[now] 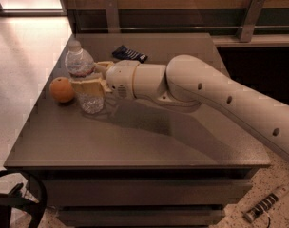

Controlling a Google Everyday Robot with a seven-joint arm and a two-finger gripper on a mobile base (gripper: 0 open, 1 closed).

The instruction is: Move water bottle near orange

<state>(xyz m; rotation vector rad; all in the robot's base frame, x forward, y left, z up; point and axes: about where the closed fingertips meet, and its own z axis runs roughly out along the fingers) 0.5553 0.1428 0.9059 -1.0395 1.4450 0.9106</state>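
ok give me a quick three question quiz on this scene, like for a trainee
1. True or false: the water bottle is upright, close beside the orange.
2. The tool, next to the orange, grips: A) the orange B) the water bottle C) nothing.
3. Fill in: the dark wrapped item behind the arm is a ___.
Key: 1 true; 2 C; 3 snack bar.
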